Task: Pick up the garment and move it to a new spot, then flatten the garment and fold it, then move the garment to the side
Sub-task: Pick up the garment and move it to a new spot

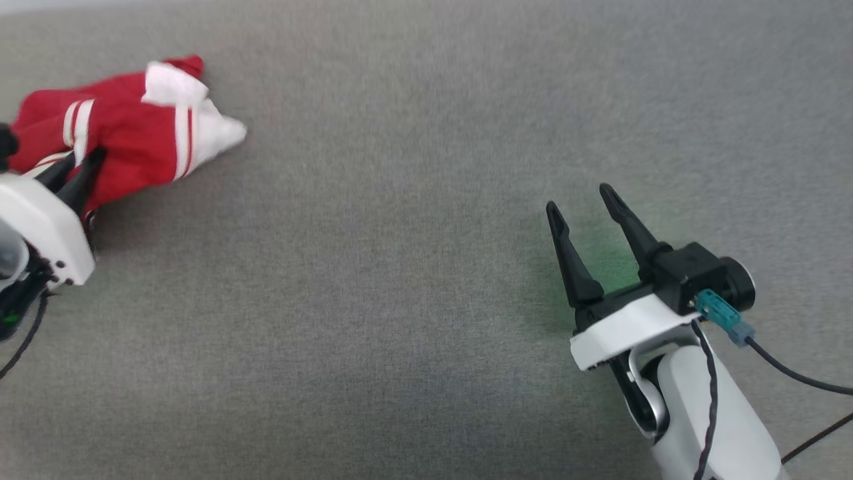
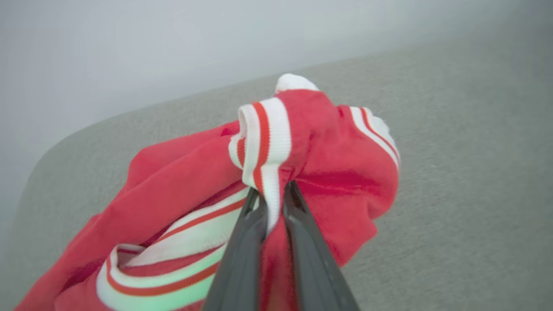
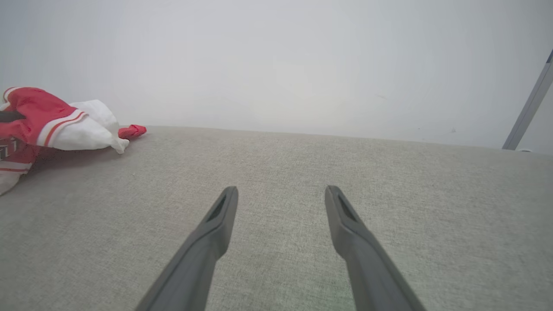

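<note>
Left gripper [image 2: 271, 192] pinches garment [image 1: 133, 143] — perhaps lifted; right gripper [image 1: 580, 198] spread, well apart.

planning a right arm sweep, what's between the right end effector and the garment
Only the bare grey cloth surface lies between the right end effector and the garment; the head view shows it, and the right wrist view agrees.

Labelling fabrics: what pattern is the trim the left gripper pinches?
Trim on the garment is white with a red stripe, clearest in the left wrist view.
</note>
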### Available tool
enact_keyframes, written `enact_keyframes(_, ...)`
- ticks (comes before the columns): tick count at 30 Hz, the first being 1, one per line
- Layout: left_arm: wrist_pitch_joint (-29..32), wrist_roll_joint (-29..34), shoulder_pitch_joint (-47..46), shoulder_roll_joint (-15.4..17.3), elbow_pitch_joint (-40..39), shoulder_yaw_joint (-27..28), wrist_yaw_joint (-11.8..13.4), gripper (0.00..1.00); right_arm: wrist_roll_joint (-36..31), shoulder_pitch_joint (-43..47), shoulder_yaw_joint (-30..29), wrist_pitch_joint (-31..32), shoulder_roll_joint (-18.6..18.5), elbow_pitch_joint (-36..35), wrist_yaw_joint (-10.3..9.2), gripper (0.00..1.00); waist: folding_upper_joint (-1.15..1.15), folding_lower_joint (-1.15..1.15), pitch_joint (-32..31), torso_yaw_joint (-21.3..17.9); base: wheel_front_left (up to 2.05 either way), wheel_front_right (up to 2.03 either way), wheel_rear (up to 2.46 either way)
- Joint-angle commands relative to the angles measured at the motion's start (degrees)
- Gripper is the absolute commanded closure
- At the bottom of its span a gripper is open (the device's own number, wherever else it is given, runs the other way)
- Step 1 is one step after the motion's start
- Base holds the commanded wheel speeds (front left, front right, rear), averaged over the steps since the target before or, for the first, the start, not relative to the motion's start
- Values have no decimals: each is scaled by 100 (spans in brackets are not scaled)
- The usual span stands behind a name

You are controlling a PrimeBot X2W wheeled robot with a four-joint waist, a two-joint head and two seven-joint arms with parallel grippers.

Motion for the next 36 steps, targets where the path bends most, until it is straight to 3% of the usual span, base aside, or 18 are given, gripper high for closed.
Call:
enact_keyframes(1,-101,31,-152,-39,-229,-86,13,100,74,123,-34,-29,-4,-10,-4,0,0,0,-280,-91,0,0,0)
enact_keyframes(6,-192,242,-370,-70,-1177,-349,13,100,181,348,-182,-29,-4,-115,-4,0,0,0,-413,-298,0,0,0)
enact_keyframes(11,-93,438,-517,-300,-2155,-436,13,100,347,524,-339,-29,-2,-311,-4,0,0,0,-332,-623,0,0,0)
enact_keyframes(15,130,583,-671,-674,-2583,-455,13,100,503,570,-432,-29,-3,-529,-3,0,0,0,-159,-996,0,0,0)
enact_keyframes(17,186,598,-708,-771,-2611,-460,13,100,533,573,-450,-29,-1,-582,-4,0,0,0,-103,-1098,0,0,0)
enact_keyframes(23,743,948,-496,-1584,-2607,-467,13,100,811,637,-628,-30,1,-887,-4,0,0,0,187,-1651,0,0,0)
enact_keyframes(26,1048,1128,-297,-1785,-2615,-463,13,100,927,643,-625,-29,3,-988,-3,0,0,0,323,-1932,0,0,0)
enact_keyframes(36,1924,1554,331,-1301,-2281,-478,14,100,1278,741,-545,-30,2,-1215,-3,0,0,0,608,-2583,0,0,0)
